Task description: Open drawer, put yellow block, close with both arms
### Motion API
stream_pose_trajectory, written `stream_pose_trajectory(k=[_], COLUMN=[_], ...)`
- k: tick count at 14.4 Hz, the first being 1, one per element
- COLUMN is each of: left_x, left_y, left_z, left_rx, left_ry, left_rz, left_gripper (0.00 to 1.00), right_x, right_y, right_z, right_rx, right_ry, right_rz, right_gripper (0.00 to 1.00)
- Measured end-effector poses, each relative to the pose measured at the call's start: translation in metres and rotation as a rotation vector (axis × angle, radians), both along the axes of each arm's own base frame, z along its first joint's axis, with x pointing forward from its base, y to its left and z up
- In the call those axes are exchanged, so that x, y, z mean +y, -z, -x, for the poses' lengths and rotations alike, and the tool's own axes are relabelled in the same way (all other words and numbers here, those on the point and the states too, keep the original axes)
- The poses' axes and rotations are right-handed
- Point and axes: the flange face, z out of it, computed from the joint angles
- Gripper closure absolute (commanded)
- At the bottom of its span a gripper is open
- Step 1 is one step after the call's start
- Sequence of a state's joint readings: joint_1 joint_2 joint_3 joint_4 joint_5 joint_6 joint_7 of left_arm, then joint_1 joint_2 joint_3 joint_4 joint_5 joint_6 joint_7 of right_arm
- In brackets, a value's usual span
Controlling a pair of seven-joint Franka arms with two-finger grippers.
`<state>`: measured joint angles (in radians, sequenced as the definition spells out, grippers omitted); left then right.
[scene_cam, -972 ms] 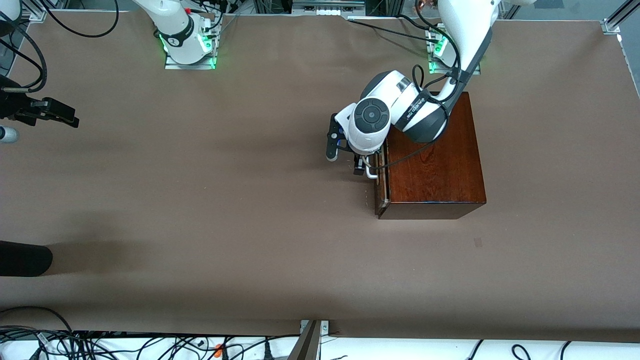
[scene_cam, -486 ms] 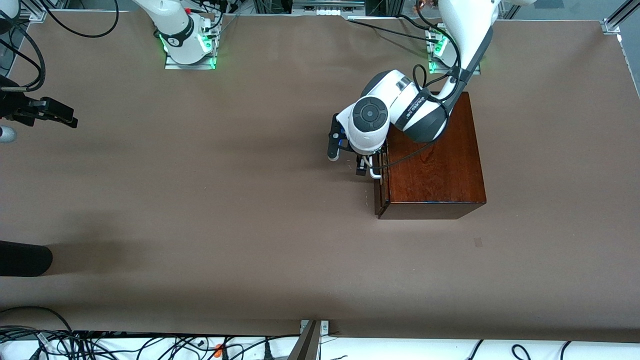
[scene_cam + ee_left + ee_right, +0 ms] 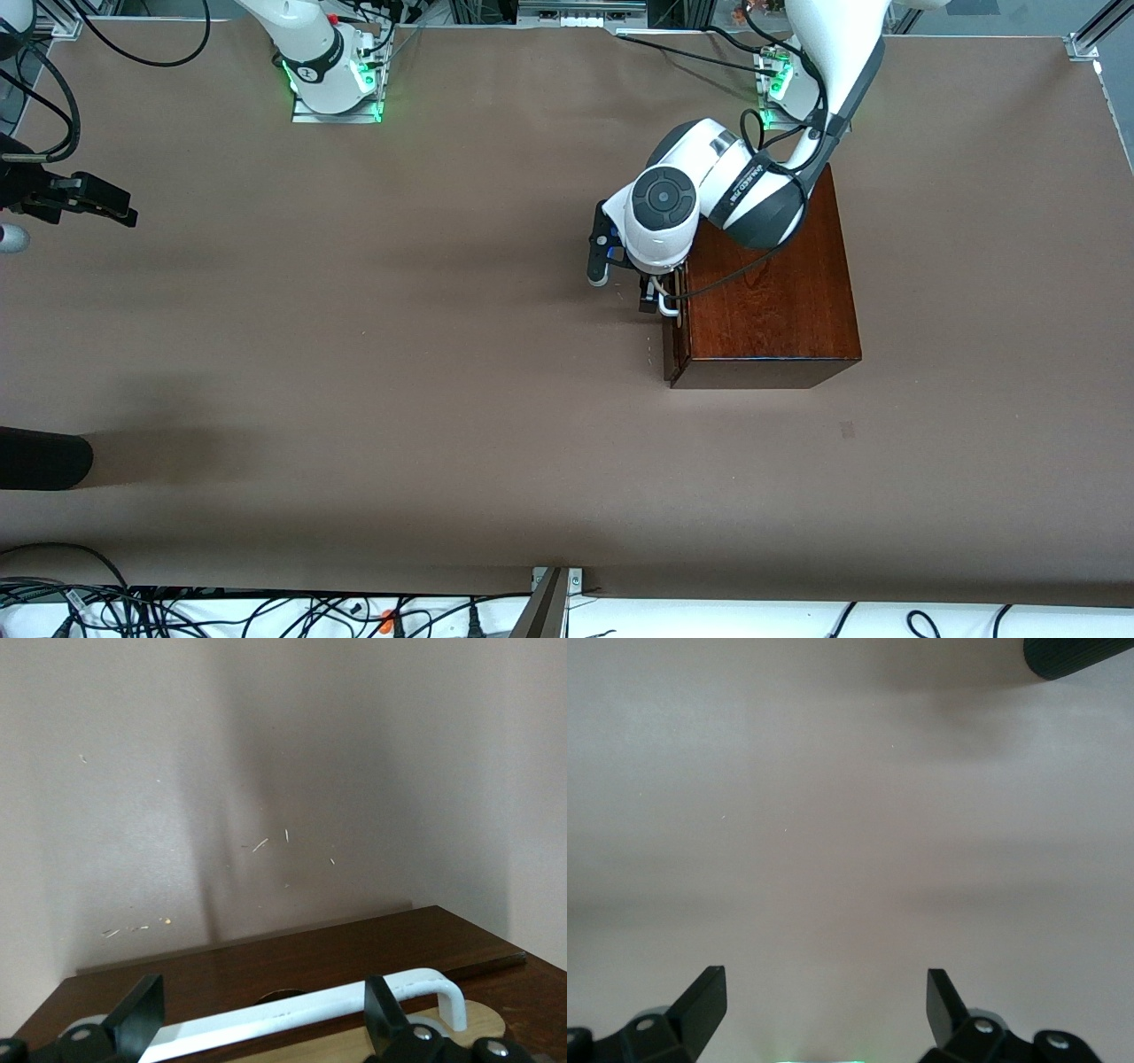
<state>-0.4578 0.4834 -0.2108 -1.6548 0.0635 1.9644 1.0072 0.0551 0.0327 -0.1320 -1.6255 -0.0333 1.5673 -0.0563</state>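
The dark reddish-brown wooden box (image 3: pixel 771 283) stands near the left arm's base. Its drawer (image 3: pixel 671 341) faces the right arm's end of the table and is pushed in almost flush, with a thin strip of pale wood (image 3: pixel 443 1038) showing. My left gripper (image 3: pixel 657 297) is open, its fingers (image 3: pixel 142 1020) either side of the white bar handle (image 3: pixel 310 1012), which also shows in the front view (image 3: pixel 666 307). My right gripper (image 3: pixel 106 208) is open and empty (image 3: pixel 824 988) over bare table at the right arm's end, and it waits. The yellow block is out of view.
A black rounded object (image 3: pixel 44 458) pokes in at the table edge at the right arm's end, nearer to the front camera; it also shows in the right wrist view (image 3: pixel 1081 656). Cables lie along the table's front edge (image 3: pixel 177 607).
My left gripper has moved with the handle toward the box, and the drawer has slid further in. The right gripper has barely moved.
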Motion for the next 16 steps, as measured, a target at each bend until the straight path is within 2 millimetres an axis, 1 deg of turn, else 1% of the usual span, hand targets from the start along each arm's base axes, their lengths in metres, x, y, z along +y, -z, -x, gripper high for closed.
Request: stream_pose_trajectory(k=[1, 2, 4, 5, 7, 8, 9, 11, 13, 16], left_x=[-0.003, -0.006, -0.002, 0.006, 0.033, 0.049, 0.063, 0.092, 0.125, 0.185], left_y=[-0.014, -0.033, -0.080, -0.106, -0.152, -0.172, -0.187, -0.207, -0.223, -0.243], left_z=[0.000, 0.002, 0.012, 0.014, 0.009, 0.005, -0.001, -0.012, -0.028, -0.050], left_rx=[-0.020, -0.040, -0.044, -0.040, -0.026, -0.018, -0.013, -0.004, -0.022, -0.066], left_ry=[-0.016, -0.055, -0.195, -0.279, -0.449, -0.536, -0.618, -0.757, -0.857, -1.095], left_rz=[0.010, 0.015, -0.015, -0.041, -0.101, -0.131, -0.157, -0.206, -0.220, -0.222], left_gripper=[0.00, 0.00, 0.00, 0.00, 0.00, 0.00, 0.00, 0.00, 0.00, 0.00], right_x=[0.000, 0.000, 0.000, 0.000, 0.000, 0.000, 0.000, 0.000, 0.000, 0.000], right_y=[0.000, -0.001, -0.004, -0.005, -0.006, -0.006, -0.006, -0.006, -0.006, -0.006], right_z=[0.000, 0.000, 0.000, -0.001, -0.001, -0.001, -0.001, -0.001, -0.001, -0.001], right_rx=[-0.001, -0.003, -0.009, -0.011, -0.012, -0.012, -0.012, -0.012, -0.012, -0.012], right_ry=[0.000, 0.000, 0.000, 0.000, 0.000, 0.000, 0.000, 0.000, 0.000, 0.000], right_rz=[0.000, 0.000, 0.001, 0.001, 0.001, 0.001, 0.001, 0.001, 0.001, 0.001], right_gripper=[0.00, 0.00, 0.00, 0.00, 0.00, 0.00, 0.00, 0.00, 0.00, 0.00])
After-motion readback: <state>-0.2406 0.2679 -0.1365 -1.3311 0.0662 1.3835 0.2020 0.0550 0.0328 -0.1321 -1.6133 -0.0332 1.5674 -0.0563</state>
